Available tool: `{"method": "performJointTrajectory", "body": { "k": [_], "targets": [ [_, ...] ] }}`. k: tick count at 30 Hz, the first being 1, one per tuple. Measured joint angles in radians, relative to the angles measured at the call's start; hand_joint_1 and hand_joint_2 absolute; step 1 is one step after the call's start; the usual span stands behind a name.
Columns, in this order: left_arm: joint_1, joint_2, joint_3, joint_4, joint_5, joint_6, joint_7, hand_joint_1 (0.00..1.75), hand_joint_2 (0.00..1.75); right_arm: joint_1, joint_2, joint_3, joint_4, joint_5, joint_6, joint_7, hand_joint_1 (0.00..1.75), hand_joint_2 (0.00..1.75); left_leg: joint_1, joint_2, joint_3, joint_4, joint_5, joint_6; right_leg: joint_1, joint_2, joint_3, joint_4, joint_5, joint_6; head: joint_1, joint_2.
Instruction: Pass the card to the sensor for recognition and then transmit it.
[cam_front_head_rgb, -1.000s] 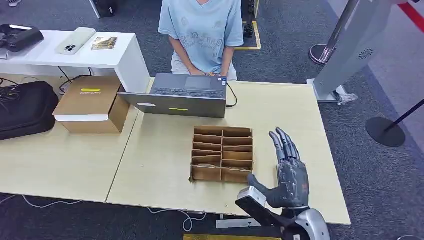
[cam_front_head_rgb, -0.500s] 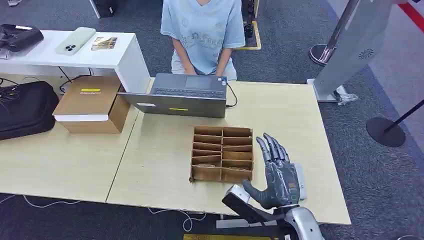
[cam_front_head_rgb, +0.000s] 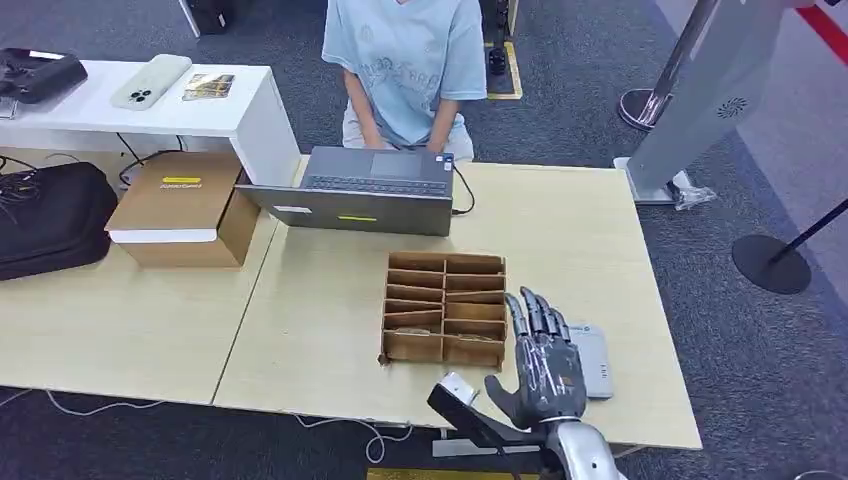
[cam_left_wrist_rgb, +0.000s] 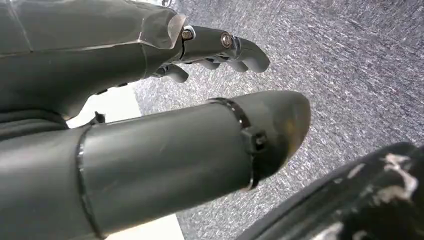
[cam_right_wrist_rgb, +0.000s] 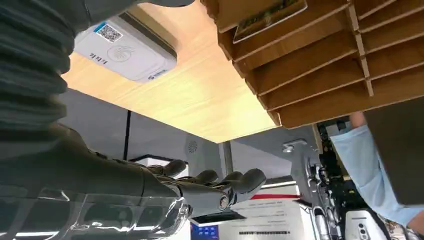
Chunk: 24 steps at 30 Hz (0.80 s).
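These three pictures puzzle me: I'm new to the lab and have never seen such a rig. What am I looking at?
It is a humanoid robot with two silver arms ending in many-fingered hands. The head view looks down from the robot's own body onto a wooden table. There its right hand hangs open, fingers spread, holding nothing, beside a cardboard divider box. Partly under the hand lies a flat white sensor. A laptop stands at the far edge, with a person seated behind it.

The right wrist view comes from a camera behind that hand, and it is turned: you see the sensor with its QR label, the box, and a card in one of its compartments.

The left wrist view shows the left hand over grey carpet, holding nothing; whether its fingers are spread or curled is hard to tell.
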Motion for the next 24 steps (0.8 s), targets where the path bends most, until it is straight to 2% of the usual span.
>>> {"method": "performJointTrajectory", "body": {
  "k": [19, 21, 22, 24],
  "targets": [
    [0.000, 0.000, 0.000, 0.000, 0.000, 0.000, -0.005, 0.00, 0.00, -0.074, 0.005, 0.027, 0.129, 0.020, -0.010, 0.006, 0.03, 1.75, 0.000, 0.000, 0.000, 0.000, 0.000, 0.000, 0.000, 0.000, 0.000, 0.000, 0.000, 0.000, 0.000, 0.000],
    [0.001, 0.000, 0.000, 0.000, -0.001, 0.000, -0.008, 0.00, 0.00, -0.076, 0.006, 0.027, 0.137, 0.020, -0.010, 0.006, 0.12, 1.75, 0.000, 0.000, 0.000, 0.000, 0.000, 0.000, 0.000, 0.000, 0.000, 0.000, 0.000, 0.000, 0.000, 0.000],
    [0.001, 0.000, 0.000, 0.000, -0.001, 0.000, -0.013, 0.00, 0.00, -0.078, 0.006, 0.027, 0.141, 0.020, -0.010, 0.006, 0.38, 1.75, 0.000, 0.000, 0.000, 0.000, 0.000, 0.000, 0.000, 0.000, 0.000, 0.000, 0.000, 0.000, 0.000, 0.000],
    [0.000, 0.000, 0.000, 0.000, -0.001, 0.002, -0.017, 0.00, 0.00, -0.083, 0.009, 0.027, 0.151, 0.020, -0.010, 0.006, 0.63, 1.75, 0.000, 0.000, 0.000, 0.000, 0.000, 0.000, 0.000, 0.000, 0.000, 0.000, 0.000, 0.000, 0.000, 0.000]
  ]
}}
